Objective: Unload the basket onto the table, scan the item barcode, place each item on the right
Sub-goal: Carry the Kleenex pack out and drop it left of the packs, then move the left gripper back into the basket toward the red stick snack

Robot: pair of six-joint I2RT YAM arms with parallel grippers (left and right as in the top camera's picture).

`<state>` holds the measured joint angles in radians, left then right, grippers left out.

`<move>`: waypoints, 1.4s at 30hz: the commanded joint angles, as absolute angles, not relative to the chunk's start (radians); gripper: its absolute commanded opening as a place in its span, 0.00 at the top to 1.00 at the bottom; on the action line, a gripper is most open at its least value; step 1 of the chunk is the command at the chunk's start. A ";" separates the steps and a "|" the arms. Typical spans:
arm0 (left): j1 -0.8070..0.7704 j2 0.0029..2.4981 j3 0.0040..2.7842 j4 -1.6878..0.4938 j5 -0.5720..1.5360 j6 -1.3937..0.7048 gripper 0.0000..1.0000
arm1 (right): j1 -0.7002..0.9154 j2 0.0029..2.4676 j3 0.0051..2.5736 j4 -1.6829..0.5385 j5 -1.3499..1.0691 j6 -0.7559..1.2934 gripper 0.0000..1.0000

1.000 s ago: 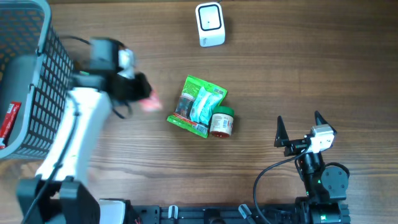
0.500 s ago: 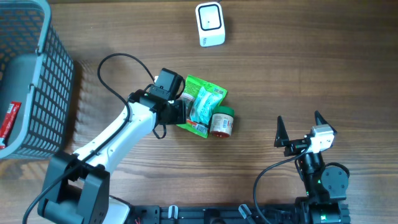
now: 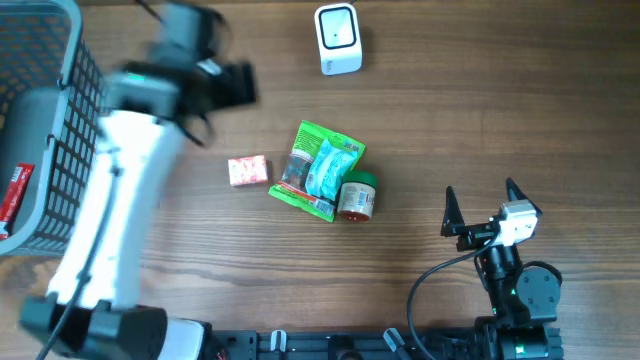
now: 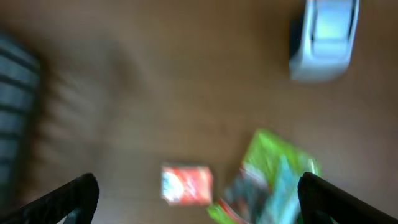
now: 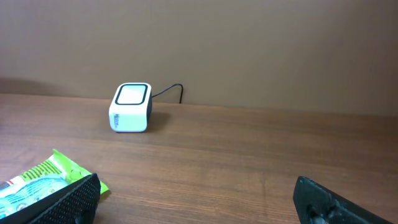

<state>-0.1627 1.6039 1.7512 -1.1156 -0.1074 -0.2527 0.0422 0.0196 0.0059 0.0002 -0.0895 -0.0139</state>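
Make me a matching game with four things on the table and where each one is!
Things:
1. white scanner
2. pink box
3. green packet
4. grey basket

Places in the overhead view:
A. at the far left edge
B. alone at the top
C. just left of the green packet, not touching it
D. in the middle, right beside the jar

Pairs: 1-B, 2-C, 3-D, 4-A
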 commanded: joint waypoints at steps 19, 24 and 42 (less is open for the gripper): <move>0.807 1.739 1.934 -1.195 -0.132 -0.114 0.00 | 0.038 0.018 0.005 0.006 -0.102 -0.026 0.00; 0.844 1.804 1.831 -1.136 -0.133 -0.078 0.00 | 0.038 0.018 0.005 0.006 -0.102 -0.026 0.00; 0.862 2.006 1.563 -0.795 -0.117 0.208 0.30 | 0.038 0.018 0.005 0.006 -0.102 -0.026 0.00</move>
<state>0.8558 1.9484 1.5776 -0.8093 -0.1295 0.1173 0.0422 0.0196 0.0059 0.0002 -0.0895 -0.0139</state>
